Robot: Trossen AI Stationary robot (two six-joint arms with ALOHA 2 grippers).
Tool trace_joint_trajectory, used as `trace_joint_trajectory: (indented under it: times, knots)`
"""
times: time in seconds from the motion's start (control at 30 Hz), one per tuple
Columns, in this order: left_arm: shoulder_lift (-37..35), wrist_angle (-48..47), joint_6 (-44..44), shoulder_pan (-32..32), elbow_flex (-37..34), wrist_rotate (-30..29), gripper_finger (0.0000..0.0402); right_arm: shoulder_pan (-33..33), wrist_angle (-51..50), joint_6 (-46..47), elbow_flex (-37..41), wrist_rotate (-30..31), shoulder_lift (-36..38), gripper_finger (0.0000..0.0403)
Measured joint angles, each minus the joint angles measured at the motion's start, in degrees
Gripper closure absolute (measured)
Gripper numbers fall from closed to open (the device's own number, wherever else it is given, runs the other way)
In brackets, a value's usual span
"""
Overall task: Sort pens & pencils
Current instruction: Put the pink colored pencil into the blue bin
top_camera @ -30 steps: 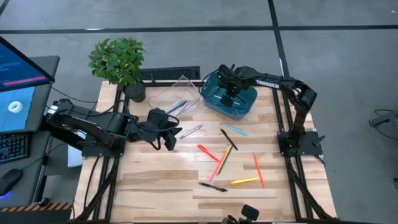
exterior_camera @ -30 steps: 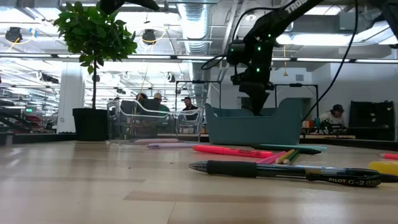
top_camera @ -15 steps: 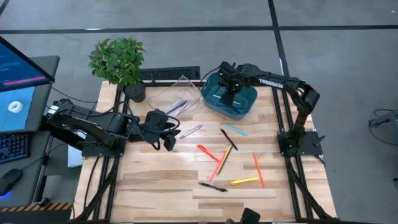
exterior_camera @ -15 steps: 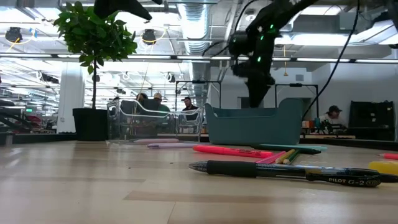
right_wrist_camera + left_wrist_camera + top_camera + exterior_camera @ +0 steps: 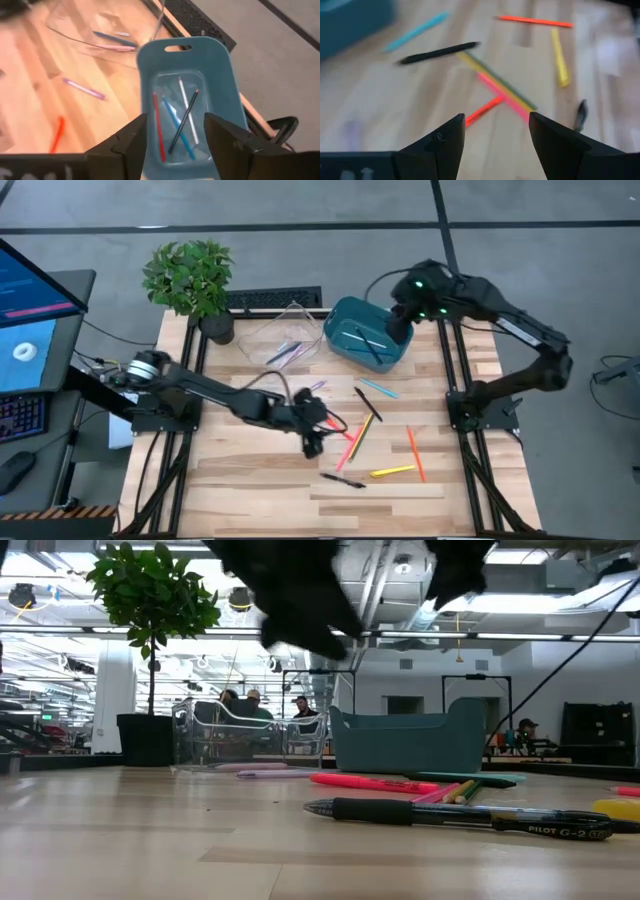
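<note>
Right wrist view best shows the contents of the teal bin [image 5: 187, 95]: a red, a white, a blue and a dark stick lying along its length, the dark one crossing the blue. High view gives the whole layout; the clear tray [image 5: 283, 335] at the far side, left of the bin, holds a few pale sticks.

Left end effector [image 5: 312, 430]: arm stretched low from the left edge toward the desk [image 5: 250, 480] centre, fingers apart and holding nothing, above the loose pens & pencils [image 5: 360, 435].

Right end effector [image 5: 400, 330]: arm arched over the bin's right rim, fingers apart, empty, pointing down at the bin.

Loose sticks, mid-desk to near right: black pen [image 5: 367, 403] and pink-yellow pair running diagonally far-near; orange stick [image 5: 415, 455] roughly far-near; yellow marker [image 5: 392, 472] and near black pen [image 5: 455, 813] roughly left-right. Low view shows that pen nearest the camera, lying flat.
</note>
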State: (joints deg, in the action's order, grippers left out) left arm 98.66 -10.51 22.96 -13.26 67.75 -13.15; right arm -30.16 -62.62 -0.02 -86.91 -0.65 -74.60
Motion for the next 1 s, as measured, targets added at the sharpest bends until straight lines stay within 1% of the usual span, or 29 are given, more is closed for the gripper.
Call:
trace_joint_trajectory:
  times: [0.03, 0.13, 0.23, 0.3, 0.43, 0.5, 0.6, 0.67, 0.73, 0.83, 0.93, 1.0]
  knots:
    - [1.9, 3.2, 0.0, 0.8, 0.0, 2.8, 0.019, 0.4, -0.8, 0.6, 0.0, 0.0, 1.1, 0.0192]
    - [7.1, 10.0, 2.3, 2.2, 0.0, 8.1, 0.0191, 2.2, -3.2, 2.7, 0.1, 0.5, 3.9, 0.0196]
    - [11.3, 12.4, 4.3, 2.4, 0.3, 10.9, 0.0191, 3.8, -5.1, 4.4, 0.1, 0.6, 5.8, 0.0198]
    - [13.6, 12.1, 5.9, 1.9, 1.8, 11.7, 0.0191, 4.8, -6.3, 5.5, 0.1, 0.7, 6.7, 0.0199]
    - [17.5, 7.2, 6.7, 0.2, 6.7, 11.1, 0.0191, 6.6, -7.1, 7.2, 0.1, 0.9, 8.0, 0.02]
    - [19.5, 1.7, 6.9, -1.1, 10.5, 8.6, 0.0191, 7.4, -7.0, 7.6, 0.1, 1.0, 8.4, 0.02]
    - [22.5, -6.8, 8.0, -2.7, 17.0, 2.7, 0.0191, 8.6, -7.1, 7.7, 0.1, 1.1, 8.4, 0.02]
    - [24.9, -10.9, 8.9, -3.4, 21.1, 0.3, 0.0191, 9.3, -7.1, 7.7, 0.1, 1.1, 8.4, 0.02]
    - [27.5, -13.4, 10.1, -3.9, 24.7, -0.5, 0.0191, 10.1, -7.1, 7.7, 0.1, 1.1, 8.3, 0.02]
    - [30.5, -18.3, 14.3, -4.1, 28.7, -1.0, 0.0191, 11.4, -7.3, 8.8, 0.2, 1.1, 8.2, 0.02]
    - [32.0, -20.9, 16.6, -4.1, 30.3, 1.2, 0.0191, 13.2, -7.3, 10.2, 0.2, 1.1, 8.3, 0.02]
    - [32.3, -22.7, 18.0, -4.1, 30.5, 1.5, 0.0191, 14.2, -7.3, 10.9, 0.2, 1.1, 8.3, 0.02]
